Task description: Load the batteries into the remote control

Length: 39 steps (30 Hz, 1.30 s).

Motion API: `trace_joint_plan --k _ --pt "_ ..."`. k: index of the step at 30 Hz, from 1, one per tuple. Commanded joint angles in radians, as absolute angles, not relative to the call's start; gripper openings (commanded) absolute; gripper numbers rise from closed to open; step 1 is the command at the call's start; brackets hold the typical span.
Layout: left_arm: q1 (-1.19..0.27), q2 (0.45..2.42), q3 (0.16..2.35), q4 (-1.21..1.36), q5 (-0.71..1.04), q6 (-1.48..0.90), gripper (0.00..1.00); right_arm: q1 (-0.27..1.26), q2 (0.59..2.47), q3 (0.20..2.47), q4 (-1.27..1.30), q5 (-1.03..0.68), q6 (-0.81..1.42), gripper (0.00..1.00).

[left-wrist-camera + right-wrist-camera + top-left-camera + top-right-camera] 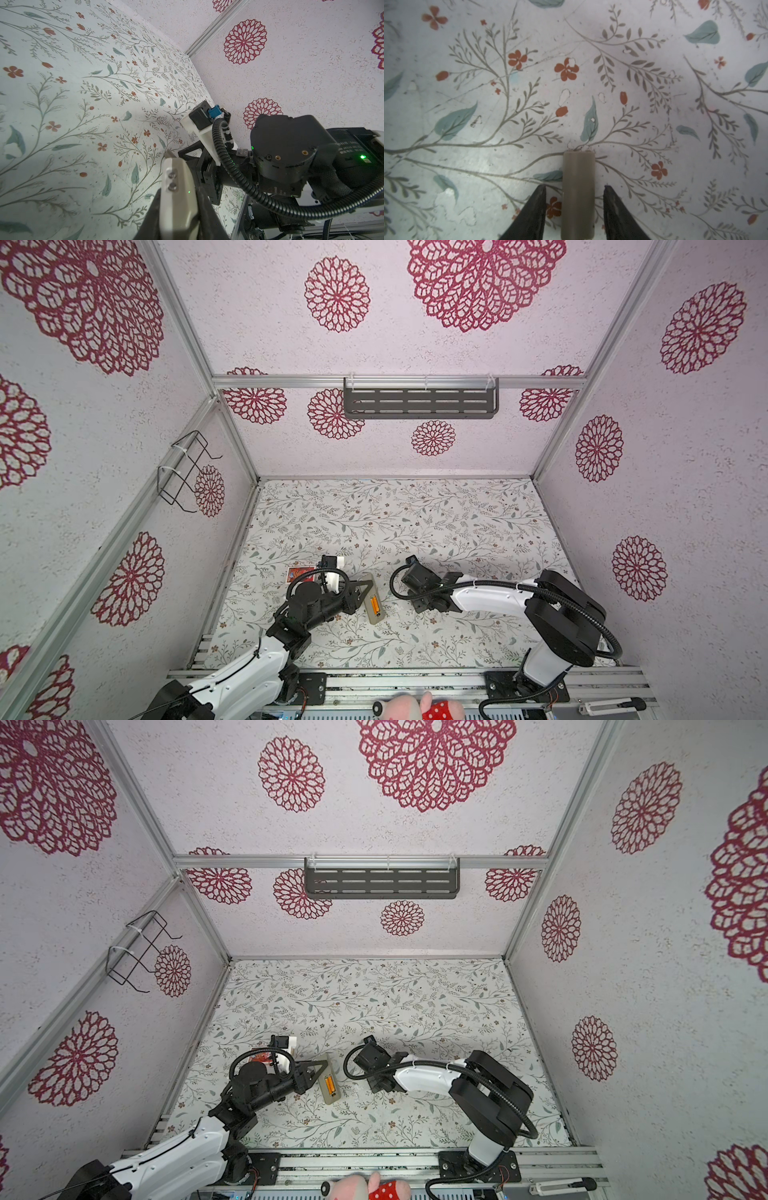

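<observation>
Open battery bay in the back of the remote control (377, 617) (332, 1098), turned upward, with the orange batteries (375, 606) (329, 1085) lying lengthwise inside, side by side. Exact count hard to settle at this size. Position of the remote control: just left of centre in the front half of the counter (395, 522), between the two arms, long axis running roughly front to back.

Clamped tight on its far end, one on each long side: the left fingers (362, 591) (152, 214). In the left wrist view, only that pale end with two small metal studs visible, the rest cut off at the frame edge. Not clear whether resting on the counter or held just above it.

Parted wider than what lies between them, gripping nothing: the right fingers (536, 207), straddling a beige-grey strip (578, 193) flat on the counter, with a gap on each side. Near end of the strip cropped by the frame; hidden under the right wrist in both top views.

Red card box (300, 573) (261, 1056) behind the left arm, partly covered by its cable. Plush toy (419, 707) at the front rail, cropped by the frame.

Remote control well in from every counter edge. Broad stretch of floral counter open behind both arms as far as the back wall; less room toward the front rail.
</observation>
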State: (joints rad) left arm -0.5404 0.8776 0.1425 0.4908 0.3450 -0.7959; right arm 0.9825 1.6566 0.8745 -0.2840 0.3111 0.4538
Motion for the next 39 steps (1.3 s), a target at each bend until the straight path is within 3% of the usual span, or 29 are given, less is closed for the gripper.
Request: trace_joint_plan --k 1,39 --pt "-0.535 0.882 0.172 0.517 0.341 -0.778 0.0 0.996 1.622 0.873 -0.321 0.315 0.499 0.47" --pt "-0.535 0.876 0.167 0.52 0.344 -0.781 0.0 0.999 1.612 0.836 -0.403 0.296 0.596 0.4"
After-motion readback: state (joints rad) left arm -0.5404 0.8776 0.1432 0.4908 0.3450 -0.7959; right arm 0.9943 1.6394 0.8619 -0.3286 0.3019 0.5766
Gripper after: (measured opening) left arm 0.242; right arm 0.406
